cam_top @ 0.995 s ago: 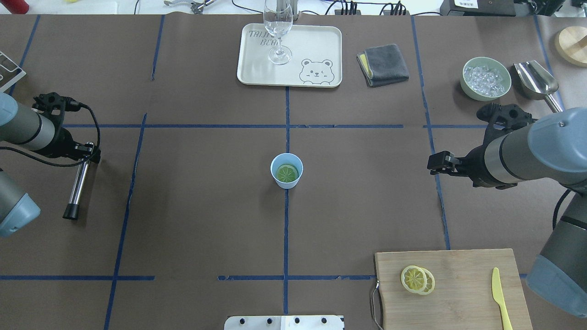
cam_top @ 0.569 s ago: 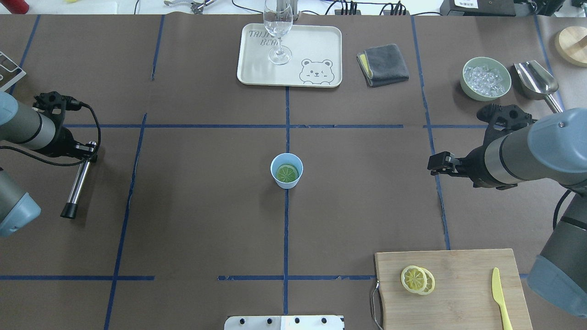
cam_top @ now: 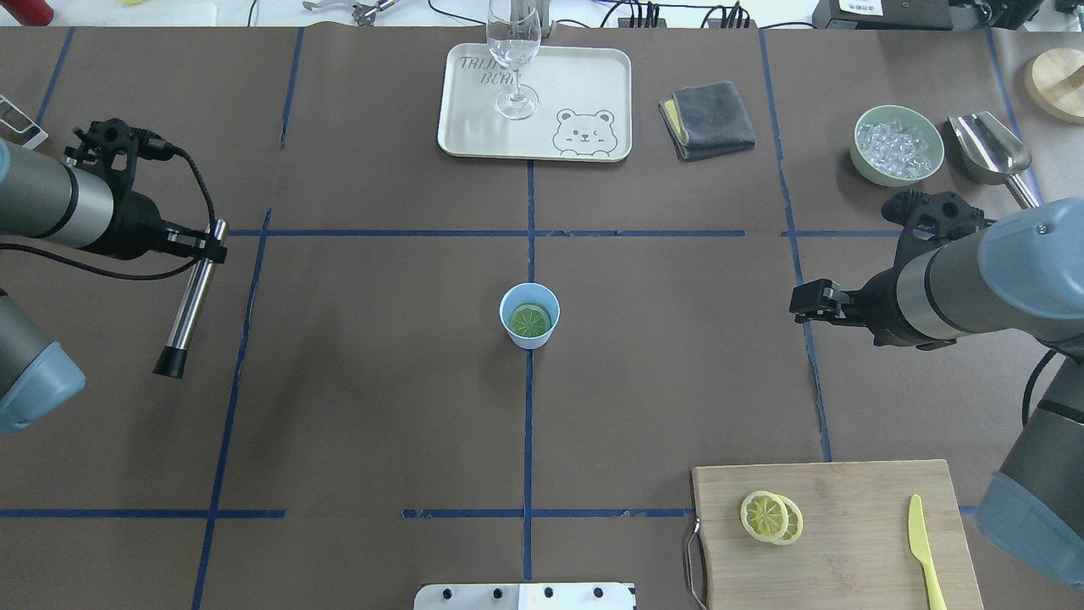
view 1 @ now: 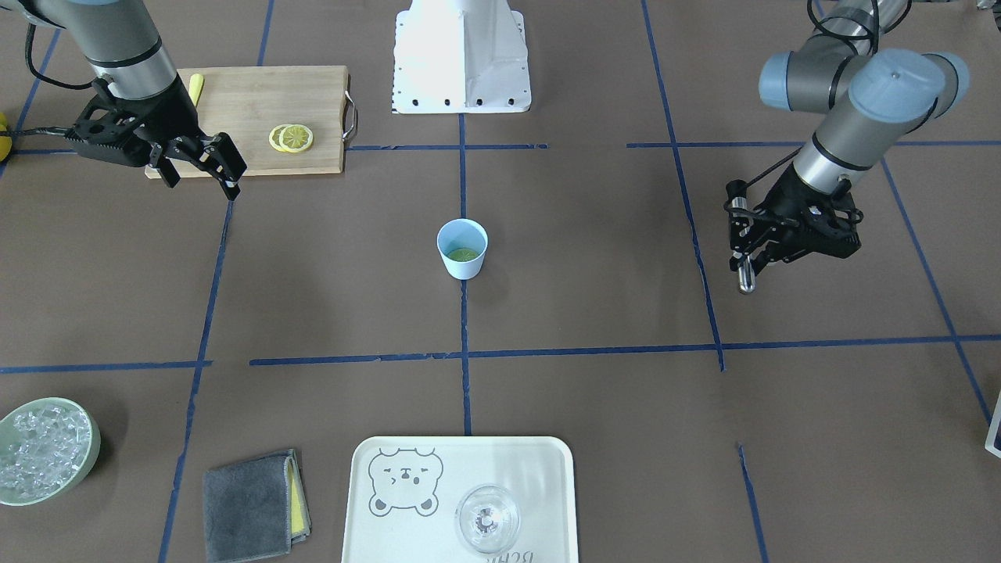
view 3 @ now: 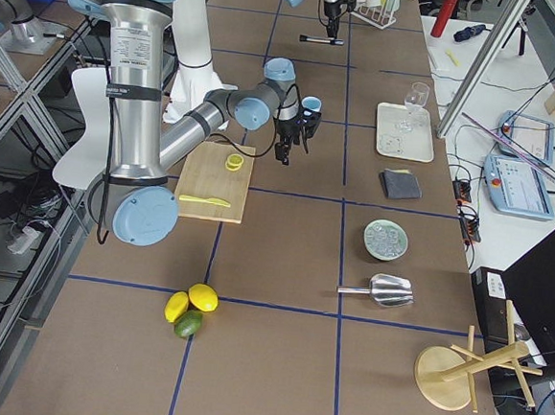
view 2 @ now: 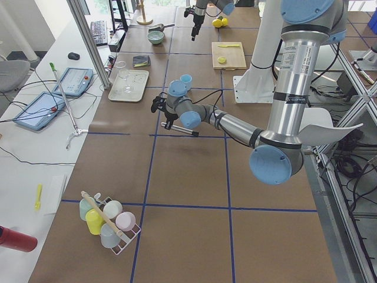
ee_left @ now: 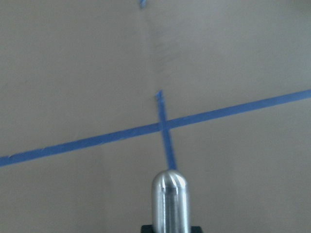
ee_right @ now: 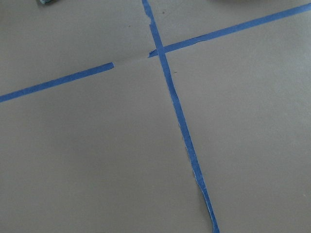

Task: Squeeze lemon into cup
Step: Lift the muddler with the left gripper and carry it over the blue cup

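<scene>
Cutting board [cam_top: 855, 542]: on the robot-base side of the right jaws, apart from them, carrying two overlapping lemon slices [cam_top: 771, 517].
Right gripper [view 1: 199, 173]: jaws spread wide, nothing between them.
Left gripper [cam_top: 207, 246]: jaws clamped on a metal muddler [cam_top: 190, 305], whose black end sticks out well past them.
Cup [cam_top: 508, 329]: upright, between the two sets of jaws, well apart from both.
Lemon slice [cam_top: 530, 319]: lying flat inside the cup, far from either set of jaws.
</scene>
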`<control>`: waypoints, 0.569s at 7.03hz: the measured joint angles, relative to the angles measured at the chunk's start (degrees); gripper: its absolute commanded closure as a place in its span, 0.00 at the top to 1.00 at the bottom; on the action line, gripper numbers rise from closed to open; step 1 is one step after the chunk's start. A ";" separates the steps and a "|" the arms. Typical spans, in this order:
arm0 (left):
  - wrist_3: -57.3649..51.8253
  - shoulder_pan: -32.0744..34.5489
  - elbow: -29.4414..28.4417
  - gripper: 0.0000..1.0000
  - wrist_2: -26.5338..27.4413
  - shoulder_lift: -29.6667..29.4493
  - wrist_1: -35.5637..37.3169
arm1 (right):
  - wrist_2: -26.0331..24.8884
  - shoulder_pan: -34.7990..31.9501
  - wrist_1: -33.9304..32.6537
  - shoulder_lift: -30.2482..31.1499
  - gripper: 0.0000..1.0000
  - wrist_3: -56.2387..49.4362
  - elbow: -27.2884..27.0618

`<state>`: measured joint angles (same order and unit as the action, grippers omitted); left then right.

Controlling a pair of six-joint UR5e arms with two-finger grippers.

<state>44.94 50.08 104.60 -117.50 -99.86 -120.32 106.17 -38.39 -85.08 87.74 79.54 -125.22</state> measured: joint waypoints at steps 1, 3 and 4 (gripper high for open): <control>0.06 -1.51 2.83 0.00 0.25 -2.87 0.00 | 0.00 -0.04 0.00 0.03 1.00 -0.02 -0.02; 0.06 -7.77 5.41 0.00 3.52 -10.73 0.08 | 0.06 -0.16 0.00 0.31 1.00 -0.29 0.11; 0.12 -9.89 5.70 0.00 4.50 -15.16 0.24 | 0.06 -0.20 0.00 0.66 1.00 -0.52 0.25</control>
<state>45.06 40.19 110.30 -113.00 -115.02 -120.09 106.23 -38.59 -85.08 88.40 79.02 -124.96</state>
